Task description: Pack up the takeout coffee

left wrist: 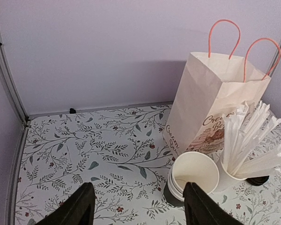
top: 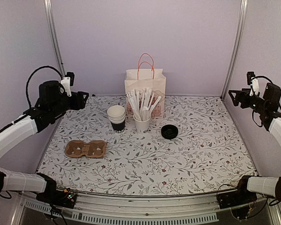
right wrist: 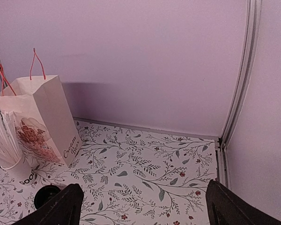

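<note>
Nearest the lenses are the robot's own dark fingers. The left hand [left wrist: 138, 187] is released, its jaws apart with only patterned counter [top: 201, 154] between them. The right hand [right wrist: 143, 187] is spread wider and is just as empty. Both hover high at the counter's flanks, left at about 9 o'clock and right at 3, which leaves the middle free to reach into. No finished lidded cup shows anywhere. What can be seen of the takeout coffee is its black lid [top: 169, 131], lying flat on the counter at roughly 2 o'clock from the centre and touching nothing; whether anything sits under it cannot be told. Near the lid, at its 10 o'clock, stands a white cup of wrapped sticks [top: 142, 123], the sticks fanning upward. Just beside that cup, at its 9 o'clock, is a stack of cups [top: 116, 117], white at the rims and dark lower down. It is probably the source of a cup for the lid. Close behind both, at 12 o'clock near the back wall, a paper bag [top: 145, 86] stands upright with its pink handles raised. Its mouth appears to face upward, so it could be loaded from above. Well apart, at the lid's 8 o'clock on the left side of the counter, a brown cardboard carrier [top: 85, 148] lies flat with its two wells facing up, seemingly ready to seat a cup. Packing looks not yet begun.
</note>
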Motion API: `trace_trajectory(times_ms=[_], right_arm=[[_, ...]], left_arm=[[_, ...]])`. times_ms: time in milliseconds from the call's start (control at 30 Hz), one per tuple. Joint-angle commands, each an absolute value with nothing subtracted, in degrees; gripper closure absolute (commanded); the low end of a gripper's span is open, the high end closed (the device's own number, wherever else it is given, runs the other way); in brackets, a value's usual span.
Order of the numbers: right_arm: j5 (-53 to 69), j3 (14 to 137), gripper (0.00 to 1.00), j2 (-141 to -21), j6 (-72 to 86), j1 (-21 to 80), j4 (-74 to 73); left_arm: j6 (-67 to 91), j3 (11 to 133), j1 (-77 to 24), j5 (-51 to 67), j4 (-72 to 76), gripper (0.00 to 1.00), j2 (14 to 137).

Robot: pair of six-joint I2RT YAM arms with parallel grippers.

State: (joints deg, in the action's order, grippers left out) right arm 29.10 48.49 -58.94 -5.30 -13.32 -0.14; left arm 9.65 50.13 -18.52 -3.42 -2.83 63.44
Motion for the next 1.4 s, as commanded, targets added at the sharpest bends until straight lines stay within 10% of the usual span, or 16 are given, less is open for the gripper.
trace_trajectory(times_ms=[0,300,1367], right_arm=[[31.22,46.01,0.04,-60.04,-4.29,-13.87,4.81],[43.00,42.15,0.02,-59.83,-15.07,-14.29,4.80],[52.30,45.18,0.08,-64.45,-24.25,-14.57,-2.36]], left_arm=[[8.51,48.81,-20.14,-1.07,2.82,0.35,65.38],[11.99,55.91,-24.32,-3.14,-4.10,0.54,72.39],[22.71,93.21,-28.60,-5.99,-43.11,0.69,105.33]])
